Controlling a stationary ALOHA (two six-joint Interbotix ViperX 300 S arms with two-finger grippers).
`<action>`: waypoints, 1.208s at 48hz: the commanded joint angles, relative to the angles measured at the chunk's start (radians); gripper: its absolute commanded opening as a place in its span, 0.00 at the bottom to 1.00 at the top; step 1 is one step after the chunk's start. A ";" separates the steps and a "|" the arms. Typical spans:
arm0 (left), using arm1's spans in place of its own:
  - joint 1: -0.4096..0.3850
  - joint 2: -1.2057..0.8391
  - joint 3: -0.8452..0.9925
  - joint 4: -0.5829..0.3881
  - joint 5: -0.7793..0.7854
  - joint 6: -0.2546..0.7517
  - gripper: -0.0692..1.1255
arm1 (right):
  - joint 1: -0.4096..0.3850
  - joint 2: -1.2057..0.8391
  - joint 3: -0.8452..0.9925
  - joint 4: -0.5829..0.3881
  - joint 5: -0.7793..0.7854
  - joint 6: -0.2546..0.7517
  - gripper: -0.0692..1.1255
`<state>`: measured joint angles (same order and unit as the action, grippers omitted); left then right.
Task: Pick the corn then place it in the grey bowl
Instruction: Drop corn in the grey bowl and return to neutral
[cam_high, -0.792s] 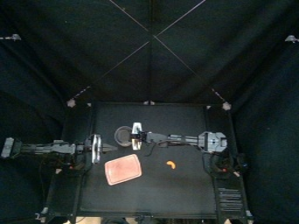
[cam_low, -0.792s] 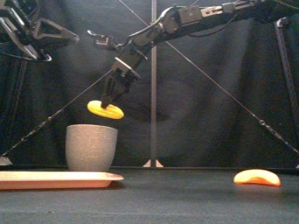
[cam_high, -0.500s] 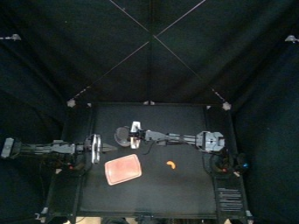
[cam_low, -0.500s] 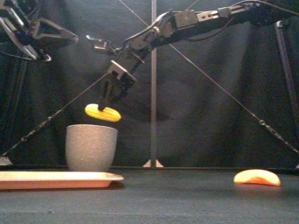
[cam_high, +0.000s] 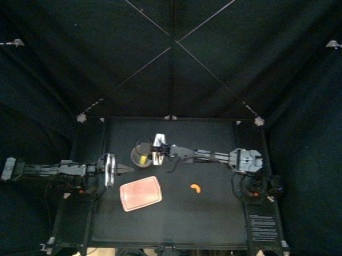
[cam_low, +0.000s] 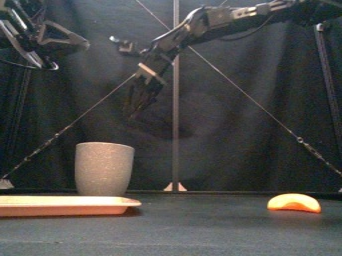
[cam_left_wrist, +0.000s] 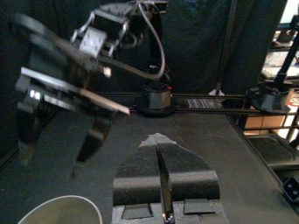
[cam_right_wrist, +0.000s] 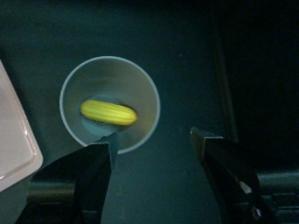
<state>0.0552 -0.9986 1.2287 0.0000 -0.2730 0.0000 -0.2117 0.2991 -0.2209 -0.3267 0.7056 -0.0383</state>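
The yellow corn (cam_right_wrist: 108, 111) lies at the bottom of the tall grey speckled cup (cam_right_wrist: 111, 101), the task's grey bowl (cam_low: 104, 168), which stands upright behind the pink tray. My right gripper (cam_low: 144, 95) hangs open above the cup (cam_high: 139, 153) with nothing between its jaws. In the right wrist view the right gripper (cam_right_wrist: 158, 156) looks straight down into the cup. My left gripper (cam_high: 111, 170) rests at the table's left, apart from the cup, and the left wrist view shows the left gripper (cam_left_wrist: 160, 144) with its jaws pressed together.
A flat pink tray (cam_high: 140, 193) lies in front of the cup, near the table's front left (cam_low: 67, 205). An orange curved toy (cam_high: 198, 188) sits to the tray's right (cam_low: 294, 203).
The corn hung in my right gripper above the cup; now it is inside the cup. The right gripper has opened and risen a little.
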 joint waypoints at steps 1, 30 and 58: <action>0.002 0.000 -0.015 0.002 -0.005 0.002 0.05 | -0.005 -0.192 0.077 0.002 -0.031 0.002 0.87; 0.017 -0.037 -0.012 0.015 -0.005 0.008 0.05 | 0.054 -0.904 0.899 0.130 -0.669 0.092 0.87; 0.055 -0.052 -0.012 0.003 -0.006 0.003 0.05 | 0.095 -1.301 1.270 0.253 -0.807 0.094 0.87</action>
<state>0.0997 -1.0477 1.2364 0.0092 -0.2730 0.0046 -0.1243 -0.9986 1.0370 -0.0828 -0.0736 0.0522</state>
